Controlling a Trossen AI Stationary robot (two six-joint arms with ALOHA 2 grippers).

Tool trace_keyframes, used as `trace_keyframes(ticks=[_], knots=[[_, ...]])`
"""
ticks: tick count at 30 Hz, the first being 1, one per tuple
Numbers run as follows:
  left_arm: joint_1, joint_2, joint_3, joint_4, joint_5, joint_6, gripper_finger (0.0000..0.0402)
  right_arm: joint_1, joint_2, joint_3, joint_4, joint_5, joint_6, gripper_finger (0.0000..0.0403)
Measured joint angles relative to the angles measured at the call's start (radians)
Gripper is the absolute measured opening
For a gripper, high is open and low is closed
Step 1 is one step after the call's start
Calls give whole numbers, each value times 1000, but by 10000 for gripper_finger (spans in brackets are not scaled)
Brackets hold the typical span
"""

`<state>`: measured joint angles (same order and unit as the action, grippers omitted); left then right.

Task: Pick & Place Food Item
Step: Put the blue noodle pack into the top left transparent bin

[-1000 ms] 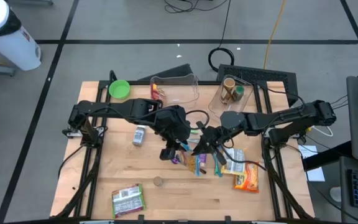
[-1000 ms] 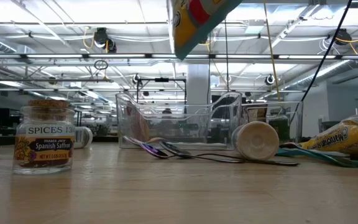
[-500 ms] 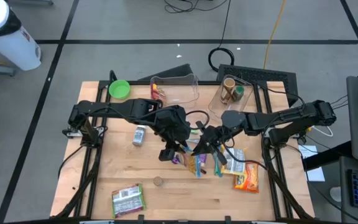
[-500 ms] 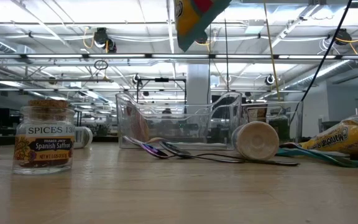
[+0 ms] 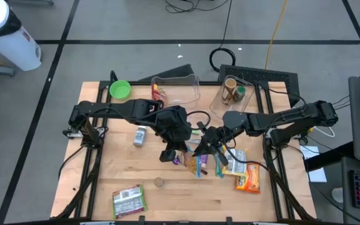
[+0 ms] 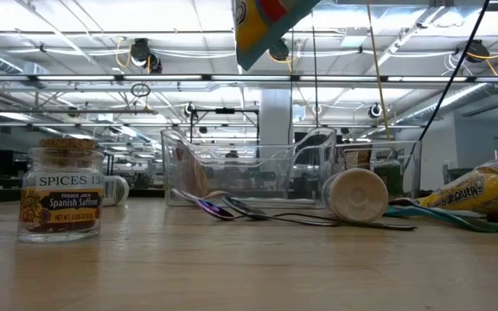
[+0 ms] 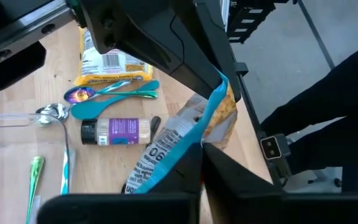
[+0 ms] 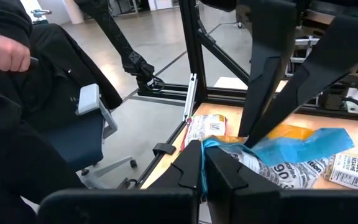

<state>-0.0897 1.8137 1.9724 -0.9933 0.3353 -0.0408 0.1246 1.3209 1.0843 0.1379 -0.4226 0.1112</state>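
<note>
A snack bag point(image 7: 166, 146) with a blue sealed edge, black-on-white print and an orange-yellow face is held in the air over the middle of the table. Both grippers are shut on it. My left gripper point(image 7: 202, 150) reaches it slanting down from the table's left point(image 5: 181, 150). My right gripper point(image 8: 202, 152) comes level from the right point(image 5: 201, 146). In the low view only the bag's lower corner point(image 6: 262, 26) shows, high above the tabletop. My left gripper pinches the bag's blue sealed edge point(image 7: 188, 148) between its two fingers, slanting down from the table's left. The bag is lifted clear of the table and runs on to the other gripper. My right gripper pinches the same blue edge point(image 8: 211, 144) between its two fingers, level from the table's right. In the left wrist view its fingers sit at that edge's upper end point(image 7: 221, 90). The bag is clear of the table, spanning the two grippers.
Under the bag lie spoons point(image 7: 114, 93), a purple-labelled bottle point(image 7: 117, 132) and food packets point(image 5: 249, 178). A spice jar point(image 6: 61, 190), a green packet point(image 5: 129, 200) and a green bowl point(image 5: 120, 89) stand left. Two clear bins point(image 5: 177, 90) stand at the back. A person point(image 8: 17, 93) sits beyond the table.
The bag's lower corner has risen a little and swung slightly in the low view. Both arms have kept their places.
</note>
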Motion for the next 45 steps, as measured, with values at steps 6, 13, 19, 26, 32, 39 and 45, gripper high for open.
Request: trace_keyframes(ticks=[6,13,19,26,32,39,45], knots=[[14,0,0,1,56,-38,5,0,0,0,2,-2,0,0],[22,0,0,3,59,-105,3,0,0,0,11,-1,9,14],[22,0,0,2,68,-165,2,-16,0,1,-6,-2,48,71],[27,0,0,4,84,-235,1,-75,-19,1,-49,-1,86,141],[29,0,0,2,69,-251,1,-119,-48,1,-64,-1,86,174],[85,-3,0,1,15,-314,1,-192,-109,1,-143,1,62,182],[179,-9,0,9,-28,-406,0,-275,-159,1,-216,2,59,177]])
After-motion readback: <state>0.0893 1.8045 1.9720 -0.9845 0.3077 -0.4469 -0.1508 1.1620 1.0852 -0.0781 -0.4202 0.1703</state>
